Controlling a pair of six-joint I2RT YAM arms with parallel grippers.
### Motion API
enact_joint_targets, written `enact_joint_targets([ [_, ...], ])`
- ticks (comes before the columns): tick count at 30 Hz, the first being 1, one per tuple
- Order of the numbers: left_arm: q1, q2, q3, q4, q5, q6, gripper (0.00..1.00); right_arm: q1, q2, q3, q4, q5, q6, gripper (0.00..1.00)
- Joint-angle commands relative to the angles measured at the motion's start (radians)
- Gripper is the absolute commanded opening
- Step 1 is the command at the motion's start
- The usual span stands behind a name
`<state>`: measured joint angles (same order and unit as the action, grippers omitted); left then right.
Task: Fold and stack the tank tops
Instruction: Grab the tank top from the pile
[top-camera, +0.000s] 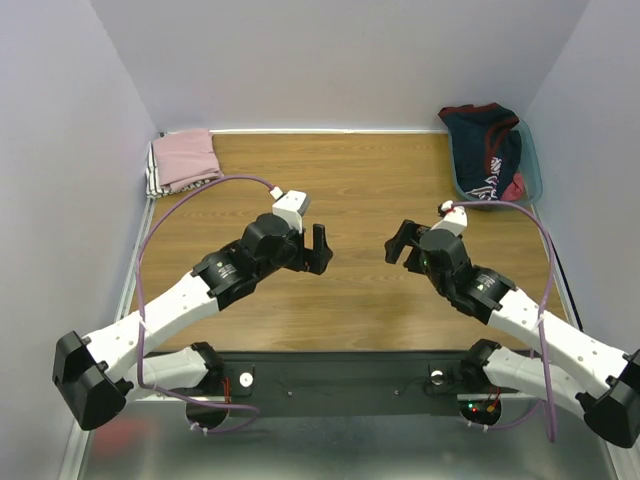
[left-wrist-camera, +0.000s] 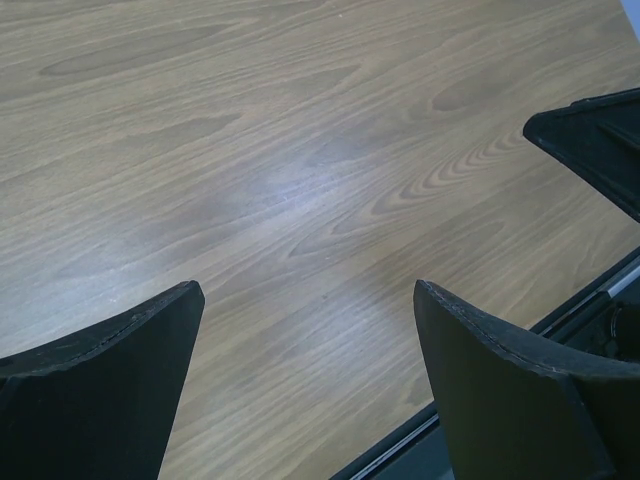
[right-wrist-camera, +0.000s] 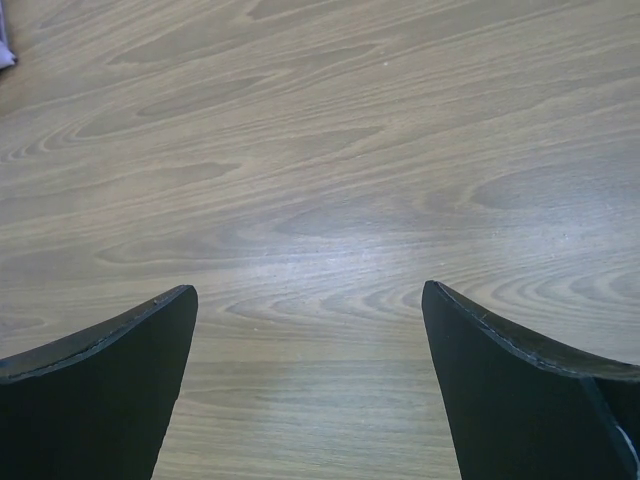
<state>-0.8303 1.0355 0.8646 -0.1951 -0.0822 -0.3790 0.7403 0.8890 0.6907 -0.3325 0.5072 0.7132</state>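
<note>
A navy tank top with maroon trim (top-camera: 486, 142) lies bunched in a teal bin (top-camera: 533, 160) at the back right, with a bit of red cloth (top-camera: 514, 187) beside it. A folded pink tank top (top-camera: 184, 159) lies at the back left corner on a striped folded one (top-camera: 157, 181). My left gripper (top-camera: 322, 250) is open and empty above the wooden table's middle; its view (left-wrist-camera: 308, 290) shows mostly bare wood. My right gripper (top-camera: 398, 243) is open and empty, facing the left one; it shows in its own view (right-wrist-camera: 308, 292) over bare wood.
The wooden table (top-camera: 350, 180) is walled in by pale walls at the back and sides. The black base rail (top-camera: 340, 375) runs along the near edge. The right gripper's finger (left-wrist-camera: 595, 150) shows at the right edge of the left wrist view.
</note>
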Motion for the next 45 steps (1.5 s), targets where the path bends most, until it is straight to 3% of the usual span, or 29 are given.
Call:
enact_joint_targets([
  [1,-0.006,-0.046,0.033,-0.006,0.01,0.028,0.99,-0.001,0.025,0.064,0.012,0.039,-0.04,1.0],
  [5,-0.006,-0.052,0.036,-0.004,0.013,0.028,0.99,-0.001,0.097,0.148,0.012,0.037,-0.089,1.0],
  [8,-0.006,-0.051,0.027,0.009,0.035,0.026,0.99,-0.048,0.246,0.252,0.01,-0.004,-0.142,1.0],
  [14,-0.006,-0.04,0.043,0.0,0.033,0.034,0.99,-0.464,0.496,0.557,0.01,-0.223,-0.204,1.0],
  [18,-0.004,-0.014,0.071,-0.006,0.038,0.049,0.99,-0.715,0.685,0.784,0.004,-0.199,-0.205,1.0],
  [22,0.016,0.018,0.12,-0.026,0.03,0.063,0.99,-0.87,0.85,0.953,0.001,-0.242,-0.14,1.0],
  [27,0.12,0.058,0.142,-0.007,0.117,0.068,0.99,-0.907,1.074,1.159,0.004,-0.214,-0.21,1.0],
  [32,0.238,0.09,0.117,0.019,0.231,0.065,0.99,-0.907,1.229,1.237,0.006,-0.208,-0.247,0.98],
  [38,0.28,0.098,0.093,0.036,0.269,0.06,0.99,-0.907,1.349,1.247,0.018,-0.239,-0.242,0.86],
  [45,0.29,0.106,0.083,0.036,0.272,0.06,0.99,-0.907,1.371,1.196,0.029,-0.176,-0.232,0.72],
])
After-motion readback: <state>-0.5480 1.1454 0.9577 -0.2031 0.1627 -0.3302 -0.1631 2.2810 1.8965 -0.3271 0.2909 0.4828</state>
